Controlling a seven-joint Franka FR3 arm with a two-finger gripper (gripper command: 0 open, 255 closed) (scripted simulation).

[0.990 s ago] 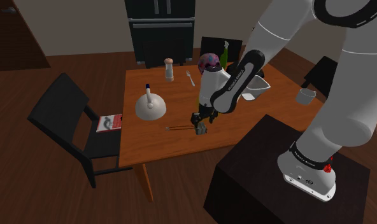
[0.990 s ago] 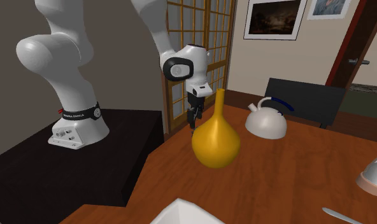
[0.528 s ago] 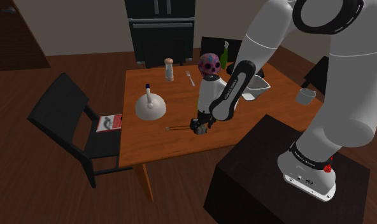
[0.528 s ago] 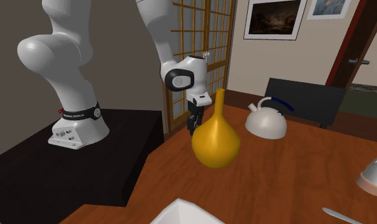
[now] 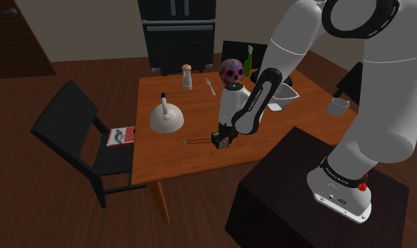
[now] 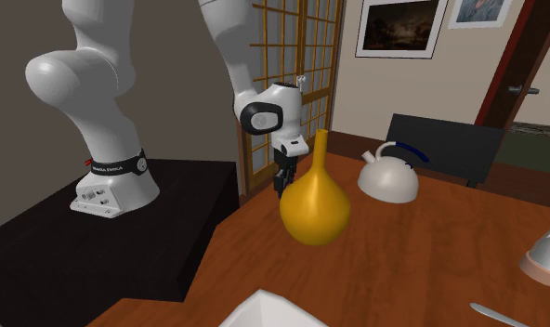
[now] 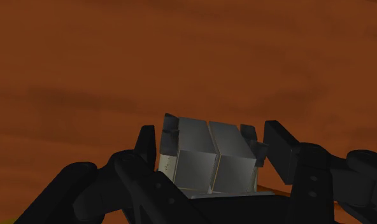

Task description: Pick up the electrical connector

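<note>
Grey electrical connector point(image 7: 206, 159) sits on the wooden table point(image 5: 168, 151), four o'clock from the kettle point(image 5: 165, 118); the gripper point(image 7: 213, 137) straddles it, clamped or not I cannot tell; lifting remains

Shoulder view: white dome kettle w/ dark handle point(image 5: 165, 116) on brown wooden table point(image 5: 173, 156); pink patterned skull point(image 5: 231, 71) at its 2 o'clock, black chair point(image 5: 73, 130) at 9.
</note>
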